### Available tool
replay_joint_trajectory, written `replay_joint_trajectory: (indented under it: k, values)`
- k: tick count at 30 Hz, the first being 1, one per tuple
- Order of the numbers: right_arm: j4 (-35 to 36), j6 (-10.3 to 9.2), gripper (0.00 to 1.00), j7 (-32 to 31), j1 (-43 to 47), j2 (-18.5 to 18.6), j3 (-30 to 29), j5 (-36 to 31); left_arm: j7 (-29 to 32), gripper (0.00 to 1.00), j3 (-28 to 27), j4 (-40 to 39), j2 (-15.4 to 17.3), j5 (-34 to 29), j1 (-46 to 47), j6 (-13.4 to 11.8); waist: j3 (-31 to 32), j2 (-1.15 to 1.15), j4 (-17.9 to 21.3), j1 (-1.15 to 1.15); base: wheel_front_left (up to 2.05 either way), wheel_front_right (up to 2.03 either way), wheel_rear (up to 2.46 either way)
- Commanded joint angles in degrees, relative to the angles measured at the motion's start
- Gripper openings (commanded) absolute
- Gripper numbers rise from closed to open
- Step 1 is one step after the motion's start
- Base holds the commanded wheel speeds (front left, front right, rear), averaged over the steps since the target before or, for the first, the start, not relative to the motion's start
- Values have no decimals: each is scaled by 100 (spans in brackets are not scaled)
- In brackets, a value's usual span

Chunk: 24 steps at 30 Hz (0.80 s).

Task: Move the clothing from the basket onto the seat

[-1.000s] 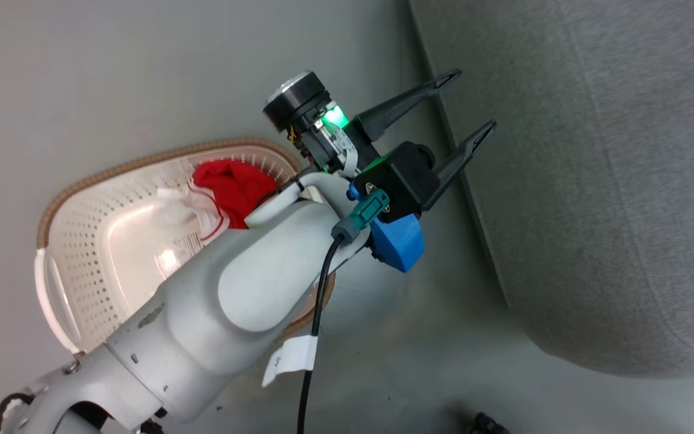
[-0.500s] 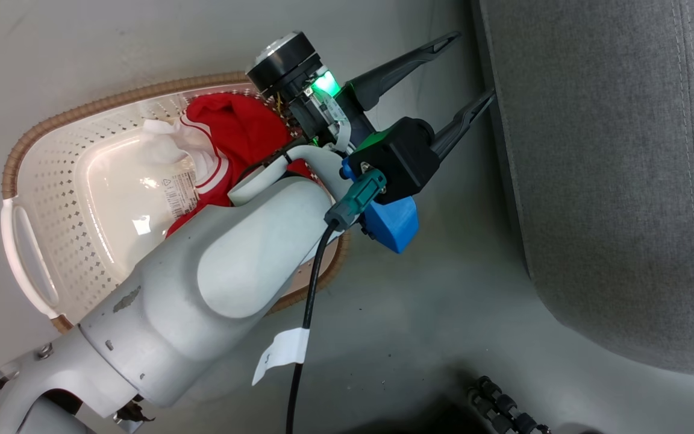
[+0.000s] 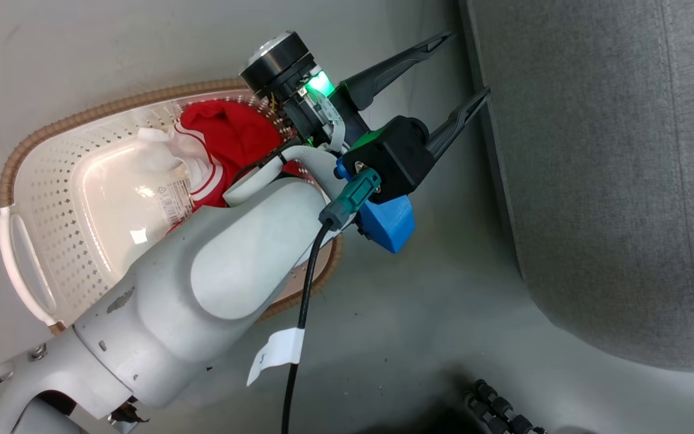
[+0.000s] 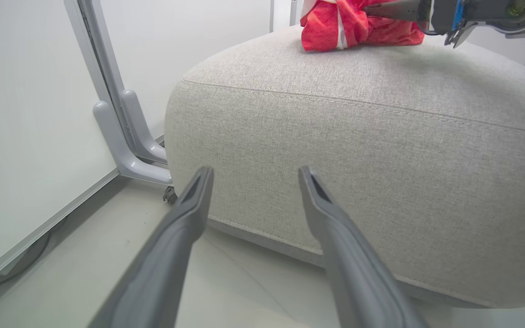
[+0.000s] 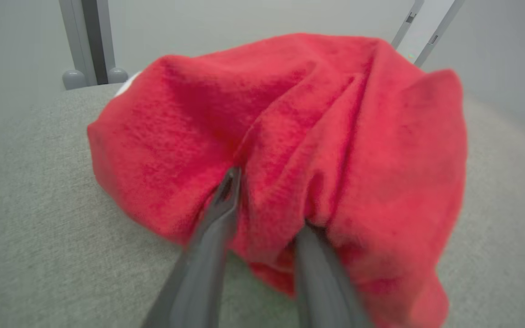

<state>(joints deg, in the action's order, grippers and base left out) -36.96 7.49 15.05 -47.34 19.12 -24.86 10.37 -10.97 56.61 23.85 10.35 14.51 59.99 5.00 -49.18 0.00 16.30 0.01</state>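
— Two pieces of clothing are showing. Where is each one lying?

— One red garment (image 5: 290, 114) with some white is lying bunched on top of the light-grey seat (image 4: 358, 159). A red-and-white garment (image 3: 226, 135) with striped trim is sitting crumpled at the far end of the basket (image 3: 112, 105), partly hidden behind the left forearm.

— Where is the basket sitting?

— It is standing on the pale floor (image 3: 419, 313), near the seat's side but apart from it.

— What is the right pincer doing?

— The right pincer (image 5: 269, 200) is reaching low over the seat top into the red garment. Its two dark fingers are standing a little apart with a fold of cloth bulging between them. Their tips are disappearing into the fabric, so I cannot tell whether they are pinching it or not.

— And the left pincer?

— The left pincer (image 3: 467, 65) is hanging above the floor between basket and seat, its fingers spreading wide and holding nothing. It is pointing at the seat's upholstered side. Its fingertips are sitting close to the fabric, and I cannot tell whether one is touching.

— Is anything else standing nearby?

— Grey metal legs (image 4: 121, 136) of a pale wall panel are standing beside the seat's corner.
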Motion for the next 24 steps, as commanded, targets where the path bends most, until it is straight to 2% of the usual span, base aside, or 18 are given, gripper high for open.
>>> replay_joint_trajectory:
  k: [1, 4, 12, 19, 24]
  values:
    - [116, 1, 100, 20, 141, -28, -24, 50, -45, 100, 30, 3, -4, 19, -42, -47, 115, 0, 17, -1, 0, 0, 0]
    - [241, 1, 100, 20, 377, -60, 11, 3, -96, 100, 47, 47, -49, 62, -95, -38, 251, 0, 12, -1, 0, 0, 0]
    - [974, 1, 100, 20, 1707, -196, 34, -272, -372, 100, -62, 326, -267, 329, -469, -106, 1221, 0, -53, -1, 0, 0, 0]
    - [1717, 1, 100, 20, 2224, -335, 280, -380, -428, 100, -558, 330, -308, 636, -1017, -295, 1987, 0, -118, -1, 0, 0, 0]
    - [2231, 1, 100, 20, 2400, -339, 783, -449, -428, 100, -1167, 104, -242, 668, -1613, -410, 2567, 0, -327, -1, 0, 0, 0]
